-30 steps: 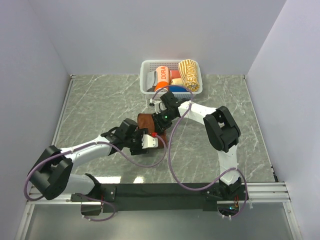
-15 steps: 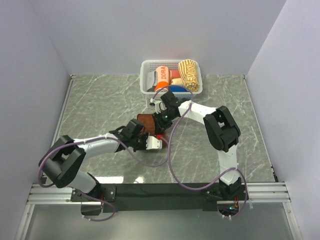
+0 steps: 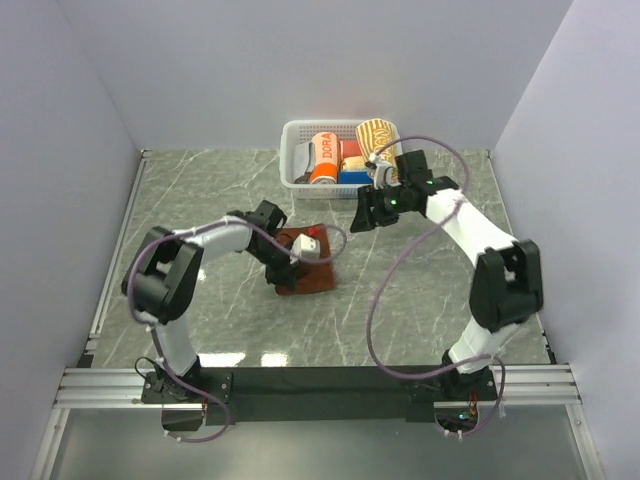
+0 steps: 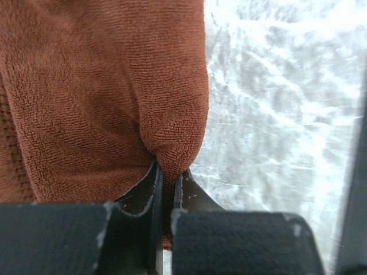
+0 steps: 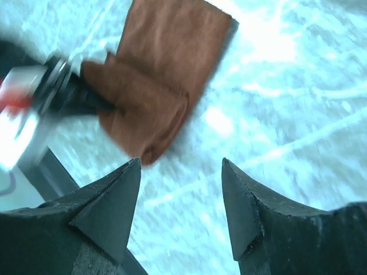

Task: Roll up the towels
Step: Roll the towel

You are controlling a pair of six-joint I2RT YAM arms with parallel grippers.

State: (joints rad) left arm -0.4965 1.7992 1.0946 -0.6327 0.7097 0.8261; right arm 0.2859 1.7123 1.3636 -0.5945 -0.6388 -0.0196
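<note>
The rust-brown towel (image 3: 312, 278) lies on the marble table, part folded over itself. My left gripper (image 3: 290, 265) is at its left edge. In the left wrist view the gripper (image 4: 170, 172) is shut on a pinched fold of the brown towel (image 4: 103, 86). My right gripper (image 3: 357, 220) hangs above the table, right of the towel and apart from it. Its jaws (image 5: 179, 163) stand open with nothing between them, and the brown towel (image 5: 166, 69) lies beyond its tips. The cream-yellow striped towel (image 3: 377, 132) sits rolled in the basket, partly hidden by the right arm.
A white basket (image 3: 290, 150) stands at the back centre, holding the orange DORA roll (image 3: 323, 158) and small coloured rolls. White walls close in the table at left, right and back. A cable loops from the right arm over the table's right half.
My left gripper has shut on the brown towel's fold and its elbow has shifted back and toward the centre. My right gripper opened, let go of the towel and drew back toward the basket.
</note>
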